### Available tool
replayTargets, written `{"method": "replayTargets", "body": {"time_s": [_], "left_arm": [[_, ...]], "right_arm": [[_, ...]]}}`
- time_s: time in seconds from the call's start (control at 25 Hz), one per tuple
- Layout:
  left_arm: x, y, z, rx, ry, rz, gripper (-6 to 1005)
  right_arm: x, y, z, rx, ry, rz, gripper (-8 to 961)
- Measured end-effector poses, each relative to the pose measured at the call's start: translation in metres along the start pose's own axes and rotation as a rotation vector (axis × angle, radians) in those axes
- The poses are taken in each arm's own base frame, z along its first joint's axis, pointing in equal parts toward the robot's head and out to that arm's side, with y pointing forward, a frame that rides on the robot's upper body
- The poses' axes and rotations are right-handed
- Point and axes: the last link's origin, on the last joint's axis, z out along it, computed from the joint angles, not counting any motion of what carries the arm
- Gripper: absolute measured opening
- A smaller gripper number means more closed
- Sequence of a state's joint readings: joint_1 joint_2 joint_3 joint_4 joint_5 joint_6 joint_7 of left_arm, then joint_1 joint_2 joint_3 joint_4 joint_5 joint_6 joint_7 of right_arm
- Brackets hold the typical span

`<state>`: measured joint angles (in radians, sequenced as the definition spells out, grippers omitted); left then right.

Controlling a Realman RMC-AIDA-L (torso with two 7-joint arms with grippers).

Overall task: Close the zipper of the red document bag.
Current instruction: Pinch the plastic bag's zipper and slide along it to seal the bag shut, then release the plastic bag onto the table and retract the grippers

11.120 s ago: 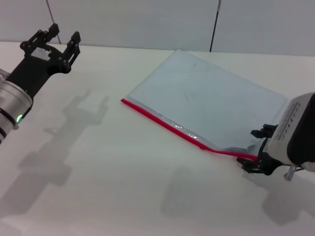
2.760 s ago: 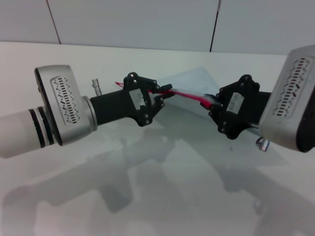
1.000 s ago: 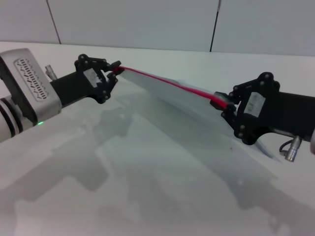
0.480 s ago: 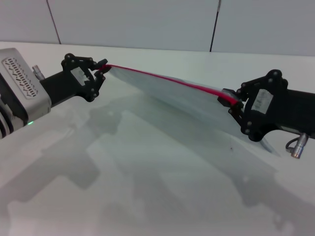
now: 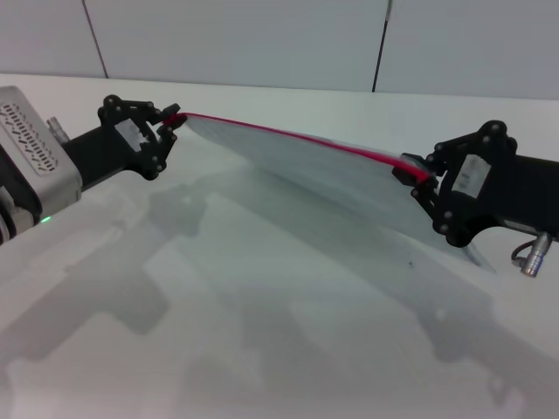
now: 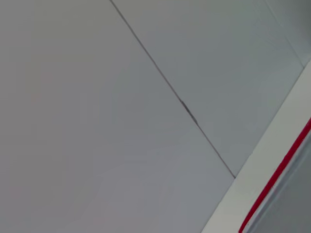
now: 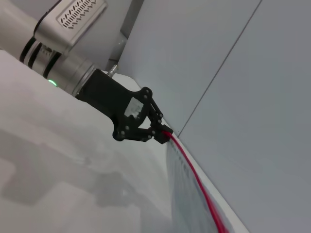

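The red document bag, a translucent pale blue-grey pouch, hangs lifted above the white table between both arms. Its zipper is a thin red strip stretched along the top edge. My left gripper is shut on the strip's left end. At the strip's right end my right gripper is shut on it. I cannot make out the slider. The right wrist view shows the left gripper pinching the zipper, with the bag below it. In the left wrist view only a piece of the zipper shows.
The white table stretches out under the bag, with the arms' shadows on it. A grey panelled wall with dark seams stands behind the far edge. The bag's lower right corner hangs close to the table.
Earlier the bag lay flat on the table. Both grippers now hold the red strip in the air. Over the last second the left moved left and the right moved right, stretching it.
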<state>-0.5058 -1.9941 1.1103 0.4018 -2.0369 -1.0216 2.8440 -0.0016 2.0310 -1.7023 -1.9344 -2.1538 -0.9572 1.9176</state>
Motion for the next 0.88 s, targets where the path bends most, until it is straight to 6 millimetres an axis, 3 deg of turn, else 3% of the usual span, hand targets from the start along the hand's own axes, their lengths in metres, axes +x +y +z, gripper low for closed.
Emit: {"method": "replayTargets", "body": {"time_s": [0.28, 0.68, 0.88], "left_arm": [[0.0, 0.0, 0.0, 0.003, 0.0, -0.001, 150], [0.006, 0.003, 0.005, 0.012, 0.027, -0.026, 159], [0.007, 0.005, 0.006, 0.022, 0.035, -0.041, 163]], "right_arm": [[0.002, 0.0, 0.002, -0.008, 0.005, 0.003, 59], [0.021, -0.014, 0.005, 0.02, 0.053, 0.109, 73], [0.029, -0.018, 0.008, 0.015, 0.073, 0.133, 290]]}}
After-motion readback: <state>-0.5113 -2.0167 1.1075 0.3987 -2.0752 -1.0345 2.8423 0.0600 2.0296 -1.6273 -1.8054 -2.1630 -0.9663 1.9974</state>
